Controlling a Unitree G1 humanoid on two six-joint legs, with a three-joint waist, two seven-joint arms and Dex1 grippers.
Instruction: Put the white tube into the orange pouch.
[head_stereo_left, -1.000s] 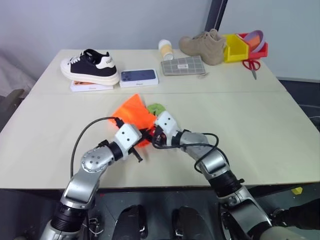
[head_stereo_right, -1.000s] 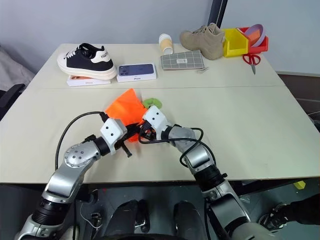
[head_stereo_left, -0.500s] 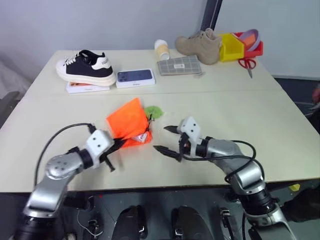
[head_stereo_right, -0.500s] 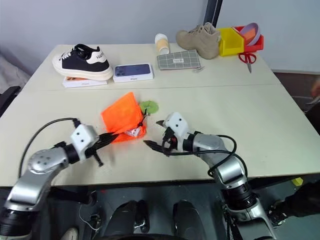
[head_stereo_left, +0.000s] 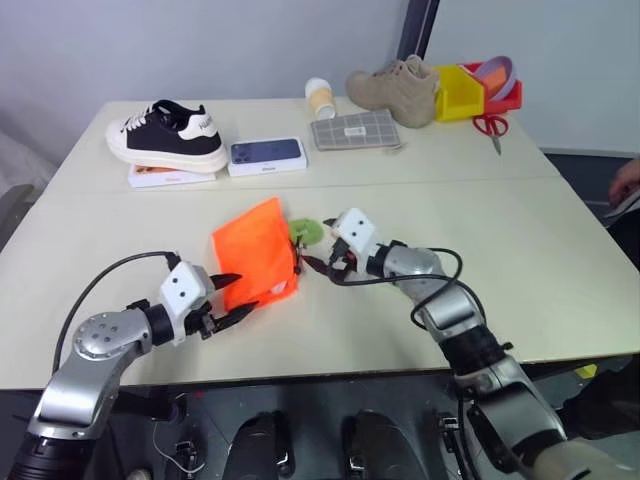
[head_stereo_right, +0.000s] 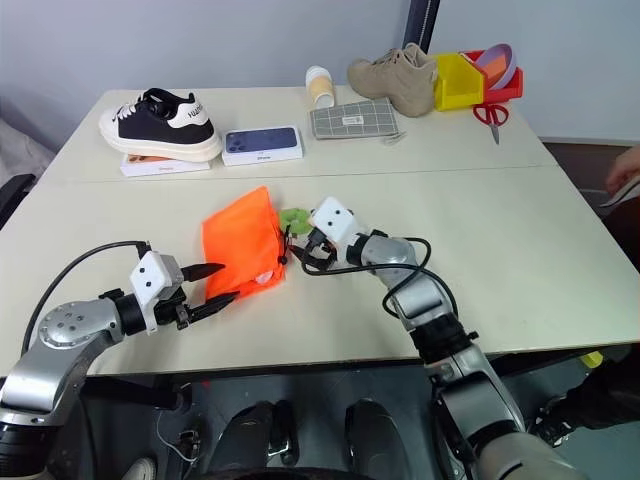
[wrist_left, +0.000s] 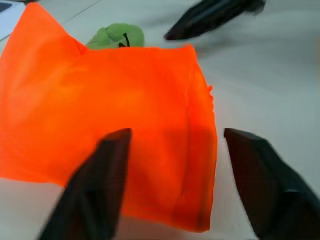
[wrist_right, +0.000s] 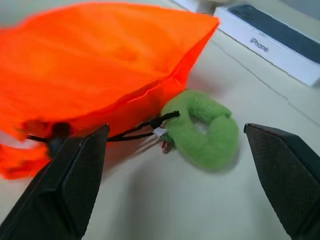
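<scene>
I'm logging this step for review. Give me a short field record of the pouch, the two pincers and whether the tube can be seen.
orange pouch: lying flat on the table, between the two pincers
green disc: on a dark cord, beside the pouch
left pincer: open, at the pouch's near edge, holding nothing
right pincer: open, by the cord and disc, holding nothing
white tube: cannot be made out; perhaps inside the pouch
</scene>
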